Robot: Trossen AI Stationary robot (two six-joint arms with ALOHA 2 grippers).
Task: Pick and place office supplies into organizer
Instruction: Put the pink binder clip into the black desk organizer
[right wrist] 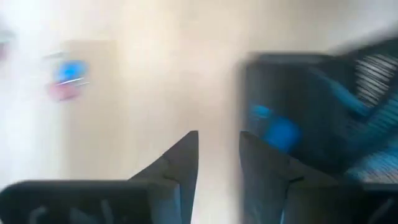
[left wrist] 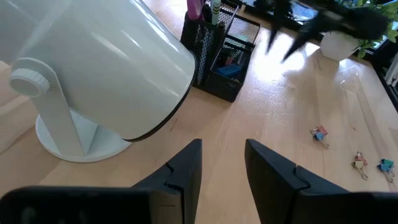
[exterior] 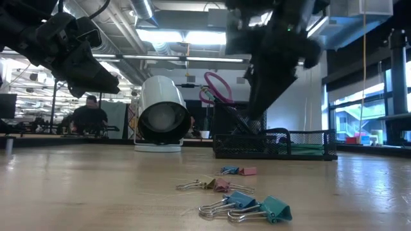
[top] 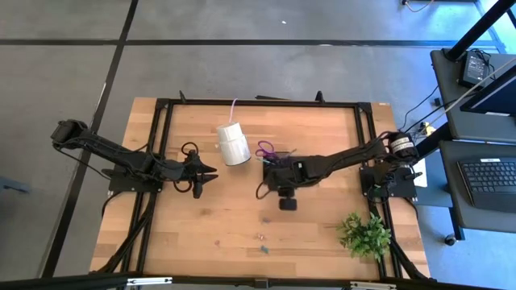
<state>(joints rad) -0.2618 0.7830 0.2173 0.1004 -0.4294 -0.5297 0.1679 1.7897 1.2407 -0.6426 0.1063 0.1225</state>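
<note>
Landmark: the organizer (top: pixel 278 165), a black mesh tray on the table (top: pixel 201 242), with the purple-handled scissors (exterior: pixel 217 86) standing in its tall cup.

My working hand: my right gripper (top: pixel 287 203) hangs just on the near side of the organizer, toward the table's front edge.

Its state: my two fingers (right wrist: pixel 180 168) stand a little apart with bare wood showing in the gap between them. I see nothing held.

What lies in the organizer: a small blue thing (right wrist: pixel 277 132) sits in the open compartment, close beside my right fingers in my wrist view.

What is left to fetch: the loose binder clips (exterior: pixel 247 206), a small scatter on the wood.

Which way from the organizer: the clips lie on its near side, farther toward the front edge than my right gripper, so my hand is between the organizer and them.

Long axis: the clips are too small from above for me to tell how their handles point. From table height they lie flat at mixed angles.

My other hand: my left gripper (top: pixel 203 176) waits on the far side of the white desk lamp (top: pixel 233 143) from the organizer, fingers parted, nothing between them.

Nearer arm: I judge the right. It is close to both clips and organizer, while my left has the lamp between it and the organizer.

Next move, as I judge it: away from the organizer toward the front edge, then down onto one clip.
</note>
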